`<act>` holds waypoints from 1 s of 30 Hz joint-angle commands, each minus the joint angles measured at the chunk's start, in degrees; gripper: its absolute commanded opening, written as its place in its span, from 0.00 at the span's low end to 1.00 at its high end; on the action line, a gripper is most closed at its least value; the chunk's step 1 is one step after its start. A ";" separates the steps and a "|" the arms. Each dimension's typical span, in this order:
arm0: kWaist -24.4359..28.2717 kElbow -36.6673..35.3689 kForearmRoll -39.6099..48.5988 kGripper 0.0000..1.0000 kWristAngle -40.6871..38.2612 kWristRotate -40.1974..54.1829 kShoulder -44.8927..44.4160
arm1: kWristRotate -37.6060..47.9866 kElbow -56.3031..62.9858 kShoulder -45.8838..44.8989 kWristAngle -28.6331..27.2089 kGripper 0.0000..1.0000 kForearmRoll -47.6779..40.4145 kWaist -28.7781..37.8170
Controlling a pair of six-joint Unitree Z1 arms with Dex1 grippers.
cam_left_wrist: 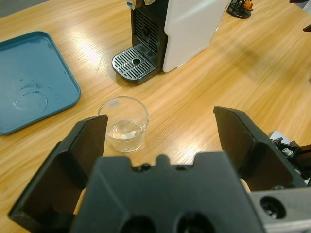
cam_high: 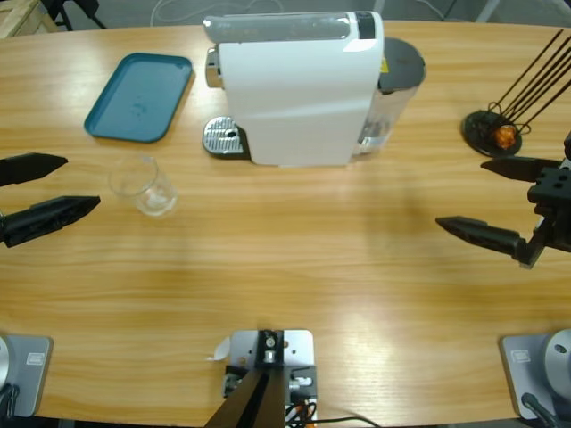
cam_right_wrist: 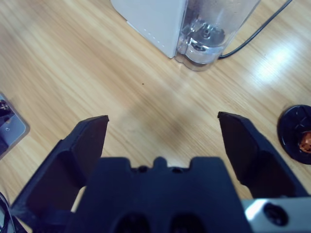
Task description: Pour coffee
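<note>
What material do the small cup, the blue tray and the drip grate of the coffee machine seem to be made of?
The cup looks like clear glass or plastic: the wood grain shows through its wall. The tray seems matte teal plastic, with soft rounded edges and a dull sheen. The drip grate appears to be polished or chromed metal, since its slotted surface reflects light brightly.

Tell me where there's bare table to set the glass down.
Bare wood runs wide between the glass and the right gripper, in front of the coffee machine. The teal tray is also free. It is tighter near the drip tray and the capsule stand.
</note>
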 commanded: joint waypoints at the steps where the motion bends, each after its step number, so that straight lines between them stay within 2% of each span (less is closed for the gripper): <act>1: -0.48 2.05 -0.94 0.95 0.22 -1.04 1.87 | -0.58 0.46 -1.60 0.55 0.76 0.06 0.53; 4: -0.48 1.98 -0.94 0.95 0.29 -1.28 2.17 | -1.13 0.53 -3.39 0.91 0.69 0.35 0.57; 7: -0.48 1.96 -0.94 0.95 0.22 -1.28 2.36 | -0.95 0.54 -4.09 0.82 0.71 0.47 0.48; 8: -0.48 1.96 -0.94 0.95 0.22 -1.28 2.36 | -0.95 0.54 -4.59 0.80 0.83 0.49 0.53; 9: -0.48 1.96 -0.94 0.95 0.22 -1.28 2.35 | -0.95 0.54 -4.78 0.80 0.90 0.56 0.55; 12: -0.48 1.96 -0.94 0.95 0.22 -1.28 2.21 | -0.95 0.65 -4.52 1.22 1.00 0.47 0.55; 21: -0.48 1.93 -1.03 1.00 1.31 -1.44 0.99 | -0.69 1.14 -3.27 1.24 1.00 0.47 0.55; 24: -0.48 1.79 -1.03 0.95 1.19 -1.72 1.22 | -0.69 0.93 -2.49 1.28 1.00 0.47 0.53; 30: -0.48 1.75 -1.03 0.95 1.37 -1.63 0.61 | -0.69 1.07 -2.51 1.01 1.00 0.47 0.55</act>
